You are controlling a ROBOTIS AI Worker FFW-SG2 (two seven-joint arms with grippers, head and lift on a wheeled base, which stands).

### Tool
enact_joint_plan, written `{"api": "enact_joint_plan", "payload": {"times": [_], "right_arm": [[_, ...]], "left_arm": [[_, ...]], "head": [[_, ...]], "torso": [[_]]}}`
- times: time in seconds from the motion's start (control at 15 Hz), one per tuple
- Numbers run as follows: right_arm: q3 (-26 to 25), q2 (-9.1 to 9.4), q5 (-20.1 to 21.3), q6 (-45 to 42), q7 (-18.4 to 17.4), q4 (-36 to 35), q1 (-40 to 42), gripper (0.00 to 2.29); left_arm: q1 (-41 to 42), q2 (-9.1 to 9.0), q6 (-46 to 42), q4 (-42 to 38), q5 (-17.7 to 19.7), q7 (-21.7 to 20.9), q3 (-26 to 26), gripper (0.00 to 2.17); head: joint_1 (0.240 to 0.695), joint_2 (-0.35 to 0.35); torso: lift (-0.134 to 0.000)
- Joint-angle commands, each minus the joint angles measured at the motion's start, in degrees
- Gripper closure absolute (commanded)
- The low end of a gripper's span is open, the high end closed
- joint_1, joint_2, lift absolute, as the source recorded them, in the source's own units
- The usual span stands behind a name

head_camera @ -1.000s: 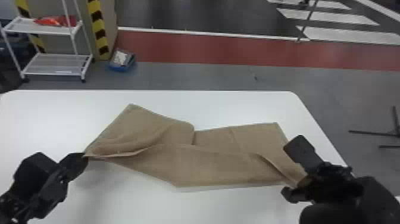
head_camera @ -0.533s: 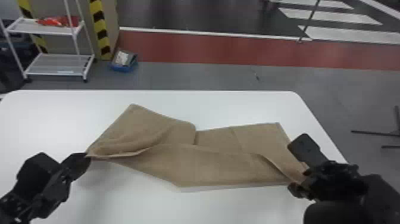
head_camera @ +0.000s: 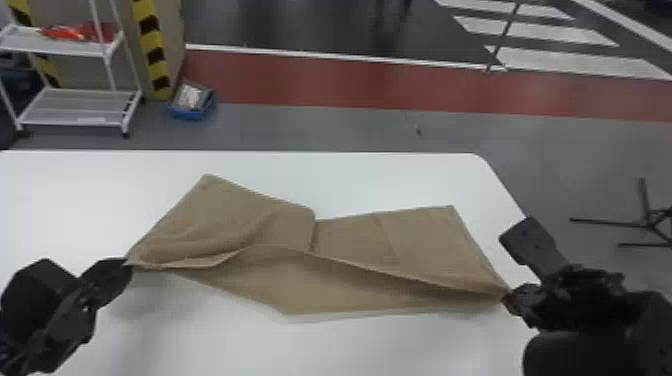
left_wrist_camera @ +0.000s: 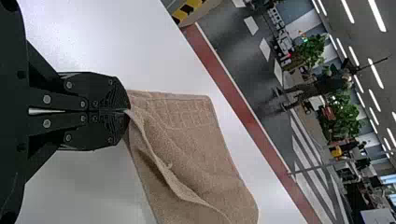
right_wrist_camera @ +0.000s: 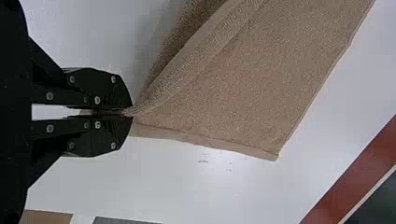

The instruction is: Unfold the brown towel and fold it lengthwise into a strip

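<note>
On the white, round-cornered table [head_camera: 390, 182], between far edge and grippers, lies the brown cloth towel [head_camera: 340, 280], partly folded. The black, flat-fingered left gripper [head_camera: 128, 263] clenches its left tip; the matching right gripper [head_camera: 509, 296] pinches its right tip

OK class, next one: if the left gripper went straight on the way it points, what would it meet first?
The brown towel: the left gripper pinches its edge, and more cloth lies just ahead. Whether it would push into the folds or skim over them is hard to judge.
</note>
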Motion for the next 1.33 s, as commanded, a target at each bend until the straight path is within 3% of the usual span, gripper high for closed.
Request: {"api": "enact_joint_plan", "payload": {"times": [0.0, 0.2, 0.47, 0.53, 0.6, 0.73, 0.87, 1.0, 1.2, 1.27], "right_arm": [[-1.73, -0.10, -0.09, 0.00, 0.24, -0.37, 0.17, 1.74], [-4.28, -0.10, -2.37, -0.17, 1.38, -4.41, 0.43, 1.75], [-6.13, 0.34, -9.05, 0.18, 1.21, -10.56, -1.15, 1.75], [-5.78, 0.60, -10.54, 0.71, 1.12, -11.00, -2.56, 1.88], [-4.98, 1.48, -11.86, 1.23, -0.55, -11.00, -4.32, 2.26], [-2.87, 2.27, -13.18, 1.58, -2.49, -9.60, -9.41, 2.26], [-0.94, 2.71, -14.59, 4.75, -3.63, -5.38, -16.18, 2.26], [0.55, 4.03, -14.68, 6.33, -8.37, 1.22, -24.62, 2.26], [-0.15, 5.70, -16.61, 8.79, -17.95, 12.29, -38.15, 2.26], [-0.94, 5.70, -18.63, 9.85, -21.21, 14.57, -42.02, 2.26]], "left_arm": [[0.01, 0.07, -0.30, -0.15, -0.02, -0.25, 0.18, 1.70], [0.01, 0.07, -3.29, -0.86, -0.72, -1.66, 1.24, 1.70], [-1.05, -0.11, -5.40, -4.46, -0.64, -4.03, 3.00, 1.70], [-2.19, -0.63, -5.40, -4.99, -0.72, -4.12, 2.91, 1.70], [-4.21, -1.42, -5.22, -5.07, -1.08, -4.38, 2.38, 1.70], [-10.27, -3.71, -1.70, -4.99, -2.31, -6.49, 1.85, 1.70], [-17.66, -4.85, 2.16, -3.14, -4.15, -6.76, -0.17, 1.70], [-27.15, -6.87, 2.87, 3.80, -4.68, -6.41, -1.75, 1.70], [-42.53, -9.60, 4.98, 18.13, -4.59, -1.75, -4.30, 1.70], [-46.57, -10.48, 4.98, 22.08, -4.15, 0.27, -4.30, 1.70]], "head": [[0.695, -0.195], [0.695, -0.220], [0.695, -0.220], [0.695, -0.215], [0.695, -0.208], [0.695, -0.190], [0.695, -0.162], [0.688, -0.143], [0.590, -0.142], [0.530, -0.149]], "torso": [[-0.120], [-0.120], [-0.120], [-0.120], [-0.120], [-0.120], [-0.120], [-0.120], [-0.120], [-0.120]]}}
